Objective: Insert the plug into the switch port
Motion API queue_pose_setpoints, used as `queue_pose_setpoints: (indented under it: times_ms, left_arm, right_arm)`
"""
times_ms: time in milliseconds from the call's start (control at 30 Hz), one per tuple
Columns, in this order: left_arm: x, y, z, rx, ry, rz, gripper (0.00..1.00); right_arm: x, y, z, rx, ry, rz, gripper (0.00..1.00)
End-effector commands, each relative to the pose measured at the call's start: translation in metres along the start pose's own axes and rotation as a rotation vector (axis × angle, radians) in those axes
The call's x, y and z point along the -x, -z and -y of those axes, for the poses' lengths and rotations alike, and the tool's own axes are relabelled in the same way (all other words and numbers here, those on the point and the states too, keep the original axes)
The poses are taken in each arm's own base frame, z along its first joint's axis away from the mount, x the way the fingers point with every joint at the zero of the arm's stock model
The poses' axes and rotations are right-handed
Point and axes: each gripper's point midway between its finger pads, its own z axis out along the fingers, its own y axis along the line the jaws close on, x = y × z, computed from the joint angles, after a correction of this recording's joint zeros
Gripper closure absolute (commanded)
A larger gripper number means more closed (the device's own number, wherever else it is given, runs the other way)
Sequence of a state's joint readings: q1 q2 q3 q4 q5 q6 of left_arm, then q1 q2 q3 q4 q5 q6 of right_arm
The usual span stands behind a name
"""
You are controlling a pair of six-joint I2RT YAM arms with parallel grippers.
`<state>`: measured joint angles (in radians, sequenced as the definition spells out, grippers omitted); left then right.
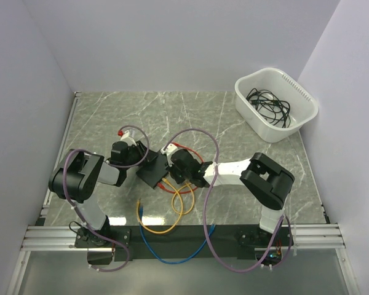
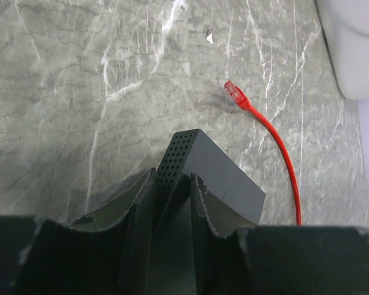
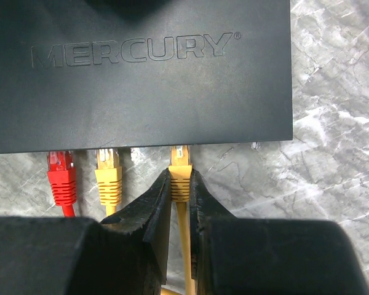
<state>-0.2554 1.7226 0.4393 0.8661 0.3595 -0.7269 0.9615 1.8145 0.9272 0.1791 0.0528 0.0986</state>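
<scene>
Pinched yellow plastic plug point(image 3: 180, 161) in right gripper point(image 3: 179, 178), thin matte-black switch box point(image 3: 141, 80) in left gripper point(image 2: 173, 175); risked jamming askew on slip.

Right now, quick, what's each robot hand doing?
The left gripper is closed on the switch.
The right gripper is closed on the yellow plug.

Bright, even diffuse light; soft faint shadows; sharp focus.

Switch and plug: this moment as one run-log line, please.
right gripper: shut on yellow plug | position: at switch port, seating unclear | left gripper: clamps switch end
</scene>
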Motion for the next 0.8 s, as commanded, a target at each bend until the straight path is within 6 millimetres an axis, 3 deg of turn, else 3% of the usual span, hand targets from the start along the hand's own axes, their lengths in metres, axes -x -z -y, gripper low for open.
queue_pose_setpoints:
  times_ms: [0, 233, 600, 767]
  left_arm:
    - [-0.090, 0.025, 0.026, -0.091, 0.083, -0.319, 0.69]
    - [-0.108, 0.024, 0.035, -0.108, 0.079, -0.355, 0.71]
    - [-0.115, 0.029, 0.041, -0.136, 0.115, -0.372, 0.71]
    - [-0.111, 0.026, 0.041, -0.122, 0.111, -0.365, 0.71]
  right_arm:
    - [0.116, 0.014, -0.036, 0.156, -0.030, 0.383, 1.00]
    - [0.146, 0.006, -0.050, 0.215, 0.010, 0.440, 1.00]
    - [0.160, -0.021, -0.047, 0.215, 0.031, 0.436, 1.00]
    - [0.149, -0.027, -0.035, 0.159, 0.023, 0.400, 1.00]
